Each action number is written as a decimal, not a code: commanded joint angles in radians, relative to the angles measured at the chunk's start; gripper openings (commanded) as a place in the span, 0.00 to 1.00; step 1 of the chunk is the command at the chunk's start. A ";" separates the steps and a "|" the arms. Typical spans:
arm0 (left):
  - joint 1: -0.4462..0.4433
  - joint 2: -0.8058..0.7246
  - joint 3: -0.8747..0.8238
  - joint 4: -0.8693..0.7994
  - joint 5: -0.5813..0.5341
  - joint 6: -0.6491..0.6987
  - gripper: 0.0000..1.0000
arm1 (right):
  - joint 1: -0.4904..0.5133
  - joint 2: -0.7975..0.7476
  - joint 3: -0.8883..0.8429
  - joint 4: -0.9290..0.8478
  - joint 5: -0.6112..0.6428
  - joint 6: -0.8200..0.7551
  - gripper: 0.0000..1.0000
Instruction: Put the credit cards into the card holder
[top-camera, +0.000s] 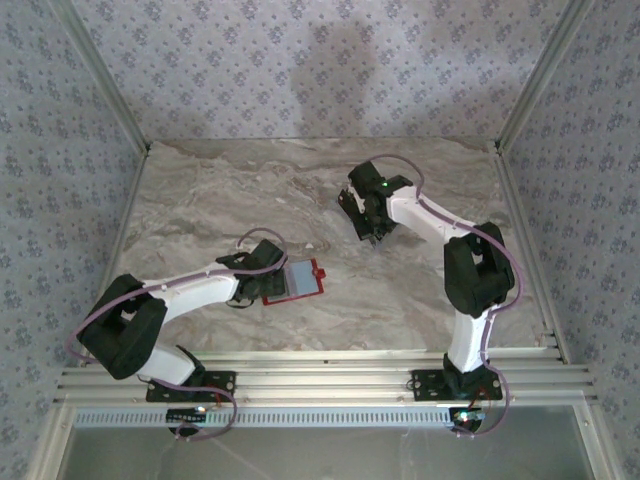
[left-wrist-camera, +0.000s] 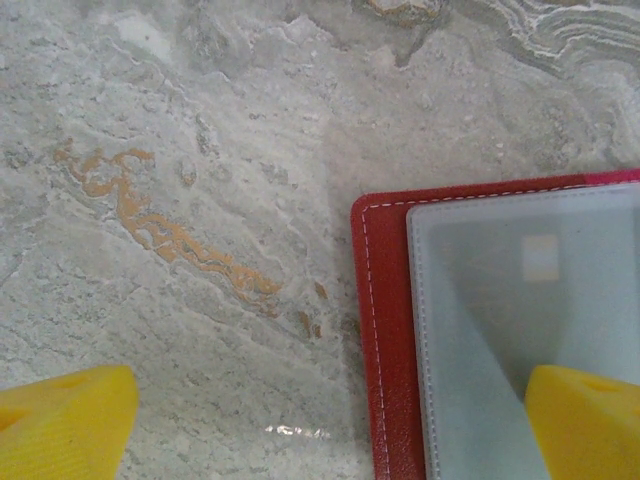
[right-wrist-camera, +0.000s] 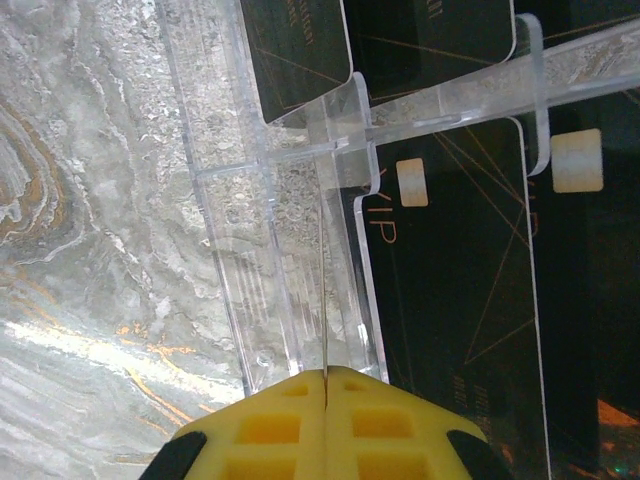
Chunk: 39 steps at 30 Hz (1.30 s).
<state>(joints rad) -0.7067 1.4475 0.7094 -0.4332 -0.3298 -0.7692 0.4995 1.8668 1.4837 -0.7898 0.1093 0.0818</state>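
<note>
Pickup stage, by my read: no card has gone into the card holder (left-wrist-camera: 385, 330) yet. It lies open and flat on the marble table (left-wrist-camera: 200, 150), pale grey inside facing up, red border round it, nothing black on it.

My L gripper (left-wrist-camera: 325, 400) hovers low at the holder's corner w/ its yellow fingers spread wide. One finger (left-wrist-camera: 585, 420) is over the grey lining, the other is over bare table just beside the red edge. It pinches nothing. Looks placed to steady the holder.

My R gripper (right-wrist-camera: 325, 378) is well apart from that, further back on the table, at a clear rack (right-wrist-camera: 290, 230) holding the credit cards (right-wrist-camera: 450, 300). These are black w/ gold chips and "VIP" lettering, at least four, lying in compartments. My R pads are pressed together. A thin pale line runs up from their seam along the rack's divider. I can't tell if that's a card nipped edge-on or just the plastic wall.

Next move, I'd judge: get one card free of the rack, carry it over to the holder, then line its edge w/ the pocket while the L side keeps the holder from sliding.
</note>
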 joint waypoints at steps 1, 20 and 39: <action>0.010 0.003 0.033 -0.042 -0.006 0.023 1.00 | -0.006 -0.069 0.038 -0.035 -0.055 0.017 0.00; 0.035 -0.072 0.056 -0.073 0.019 0.068 1.00 | 0.019 -0.330 -0.212 0.329 -0.492 0.350 0.00; 0.030 -0.071 -0.079 -0.037 0.009 -0.001 0.99 | 0.220 -0.274 -0.622 0.962 -0.523 0.665 0.00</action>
<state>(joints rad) -0.6750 1.3872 0.6544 -0.4427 -0.3141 -0.7475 0.7059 1.5593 0.8864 0.0418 -0.3981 0.6861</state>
